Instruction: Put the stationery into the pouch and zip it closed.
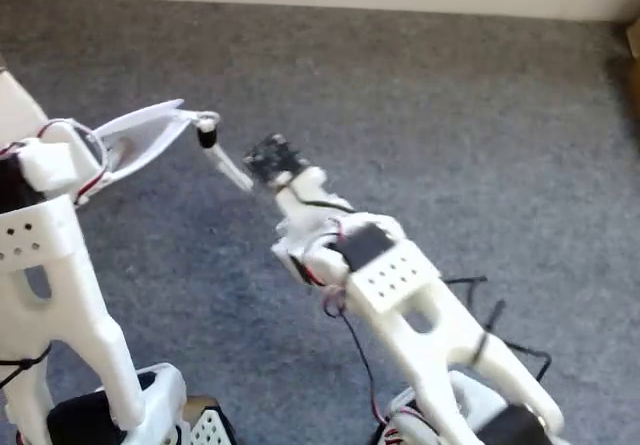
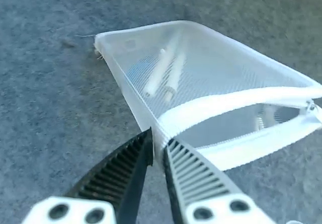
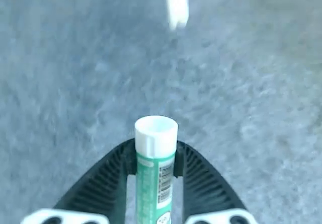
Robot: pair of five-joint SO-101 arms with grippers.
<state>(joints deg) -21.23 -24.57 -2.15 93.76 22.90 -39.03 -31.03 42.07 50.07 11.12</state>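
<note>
Pouch (image 2: 211,68), clear mesh, unzipped, pinched by left hand (image 2: 159,138); right hand (image 3: 156,146) grips green glue stick (image 3: 155,176).

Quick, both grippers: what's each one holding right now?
Left gripper: shut on the pouch at its edge.
Right gripper: shut on the glue stick.

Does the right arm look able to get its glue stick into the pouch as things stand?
Probably yes. The left gripper holds the pouch by its rim, zipper open, and in the high view the right gripper with the glue stick is close beside the mouth.
</note>
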